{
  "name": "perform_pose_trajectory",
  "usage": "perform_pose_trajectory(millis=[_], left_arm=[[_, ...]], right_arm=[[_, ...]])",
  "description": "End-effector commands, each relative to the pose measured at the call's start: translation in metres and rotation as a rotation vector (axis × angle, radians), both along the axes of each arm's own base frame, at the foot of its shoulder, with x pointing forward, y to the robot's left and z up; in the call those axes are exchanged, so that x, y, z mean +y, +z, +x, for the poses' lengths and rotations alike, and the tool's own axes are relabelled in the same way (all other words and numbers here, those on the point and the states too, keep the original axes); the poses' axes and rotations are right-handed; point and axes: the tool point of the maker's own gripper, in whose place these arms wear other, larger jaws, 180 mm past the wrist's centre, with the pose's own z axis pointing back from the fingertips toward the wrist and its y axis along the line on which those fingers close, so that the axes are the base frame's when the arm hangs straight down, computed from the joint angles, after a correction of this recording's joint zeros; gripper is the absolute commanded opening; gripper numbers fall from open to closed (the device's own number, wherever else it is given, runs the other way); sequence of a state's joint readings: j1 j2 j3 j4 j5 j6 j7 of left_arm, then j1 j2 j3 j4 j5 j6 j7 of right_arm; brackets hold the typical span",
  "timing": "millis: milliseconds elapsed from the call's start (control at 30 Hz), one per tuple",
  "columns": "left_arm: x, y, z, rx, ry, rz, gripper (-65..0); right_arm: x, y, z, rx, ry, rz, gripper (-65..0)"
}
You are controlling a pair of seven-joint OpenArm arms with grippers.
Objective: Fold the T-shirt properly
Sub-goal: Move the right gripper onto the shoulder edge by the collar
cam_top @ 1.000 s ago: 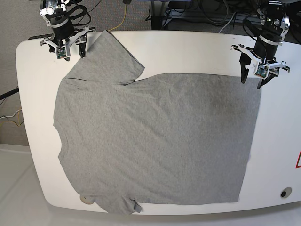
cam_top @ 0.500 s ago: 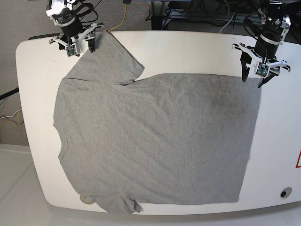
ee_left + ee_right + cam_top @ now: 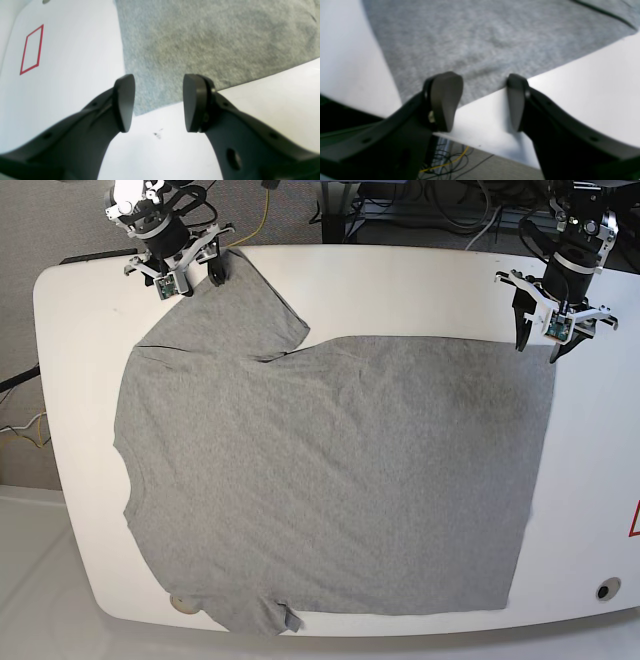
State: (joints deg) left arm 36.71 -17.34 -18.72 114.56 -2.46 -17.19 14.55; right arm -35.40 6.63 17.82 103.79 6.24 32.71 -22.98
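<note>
The grey T-shirt (image 3: 330, 470) lies spread flat on the white table (image 3: 400, 290), plain side up, with its collar to the left and its hem to the right. My left gripper (image 3: 538, 350) hovers open over the hem's far corner. In the left wrist view that corner of the T-shirt (image 3: 200, 37) shows between the open fingers of the left gripper (image 3: 158, 102). My right gripper (image 3: 200, 282) stands open at the far sleeve's end. In the right wrist view the right gripper (image 3: 481, 105) straddles the sleeve edge of the T-shirt (image 3: 480, 45). Neither gripper holds cloth.
The table's far edge (image 3: 480, 145) runs just behind the right gripper, with cables (image 3: 450, 162) on the floor below. A red outlined mark (image 3: 31, 50) sits on the table beside the hem. A round hole (image 3: 606, 590) is at the near right corner.
The right gripper has moved right and back along the far sleeve toward its tip. The left gripper has shifted only slightly back. The T-shirt lies as before.
</note>
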Motion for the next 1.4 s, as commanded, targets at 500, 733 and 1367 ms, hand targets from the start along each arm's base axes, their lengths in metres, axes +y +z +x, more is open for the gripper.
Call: perform_pose_trajectory(millis=[500,733,1367], left_arm=[[0.001,-0.006,-0.005,0.000,0.035,-0.036,-35.7],[0.000,0.000,-0.002,-0.015,0.021,-0.027,-36.1],[0.019,-0.012,0.002,0.018,0.040,0.014,-35.7]], right_arm=[[0.009,-0.005,-0.008,0.031,0.056,-0.010,-33.8],[0.004,-0.007,-0.004,0.031,0.037,-0.008,-46.7],[0.011,-0.008,0.002,0.023,0.051,0.010,-65.0]])
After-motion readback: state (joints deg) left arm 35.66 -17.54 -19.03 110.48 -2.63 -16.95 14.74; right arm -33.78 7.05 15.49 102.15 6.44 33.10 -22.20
